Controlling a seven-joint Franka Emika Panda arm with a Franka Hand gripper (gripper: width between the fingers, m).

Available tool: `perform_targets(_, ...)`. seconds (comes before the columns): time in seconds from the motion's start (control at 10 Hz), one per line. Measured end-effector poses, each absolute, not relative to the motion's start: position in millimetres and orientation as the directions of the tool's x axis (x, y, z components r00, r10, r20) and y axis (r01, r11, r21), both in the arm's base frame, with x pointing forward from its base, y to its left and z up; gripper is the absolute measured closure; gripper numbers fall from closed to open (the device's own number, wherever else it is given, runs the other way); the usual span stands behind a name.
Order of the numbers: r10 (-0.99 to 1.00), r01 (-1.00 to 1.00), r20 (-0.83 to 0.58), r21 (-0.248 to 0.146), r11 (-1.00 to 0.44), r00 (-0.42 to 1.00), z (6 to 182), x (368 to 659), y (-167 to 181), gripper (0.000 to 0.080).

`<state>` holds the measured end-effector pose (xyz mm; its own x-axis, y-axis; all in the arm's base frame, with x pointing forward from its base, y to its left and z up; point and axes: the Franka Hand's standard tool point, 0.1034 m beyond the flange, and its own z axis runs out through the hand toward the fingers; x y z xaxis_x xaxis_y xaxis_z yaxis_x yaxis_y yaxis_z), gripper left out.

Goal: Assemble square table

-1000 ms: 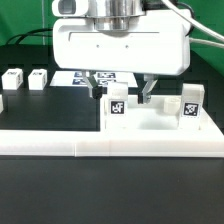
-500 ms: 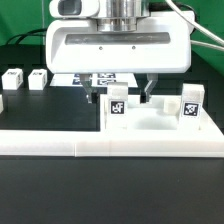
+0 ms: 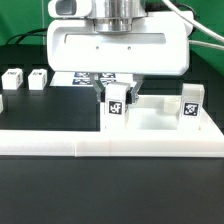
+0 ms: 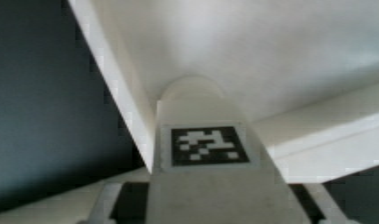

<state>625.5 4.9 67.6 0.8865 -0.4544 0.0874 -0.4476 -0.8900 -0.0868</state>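
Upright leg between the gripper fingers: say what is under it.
The leg stands on the white square panel. Whether it sits in a hole cannot be seen; its own base covers that spot.

leg (image 3: 117,104) (image 3: 190,101) (image 3: 12,78) (image 3: 38,77) x4 | panel (image 3: 152,122) x1 | rail (image 3: 40,146) x1 | marker board (image 3: 66,77) x1

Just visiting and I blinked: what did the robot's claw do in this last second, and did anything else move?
The gripper drew its fingers, spread wide before, in against the sides of the upright leg on the tabletop panel, apparently gripping it. That leg has turned and shifted slightly. The second leg on the panel and the two loose legs at the exterior view's left stayed put.
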Motion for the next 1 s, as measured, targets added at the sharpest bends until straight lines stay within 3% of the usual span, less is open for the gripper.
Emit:
perform_targets(0.4, -0.899, -0.895, 0.005, -0.082, -0.438, 0.439, 66.8, 626.9, 0.2, 0.0509)
perform_targets(0.7, -0.994, -0.995, -0.082, -0.08, -0.061, 0.067, 66.5, 625.2, -3.4, 0.0509)
perform_targets(1.0, -0.988, -0.991, -0.097, -0.045, 0.125, -0.12, 65.4, 622.3, 5.6, 0.0509)
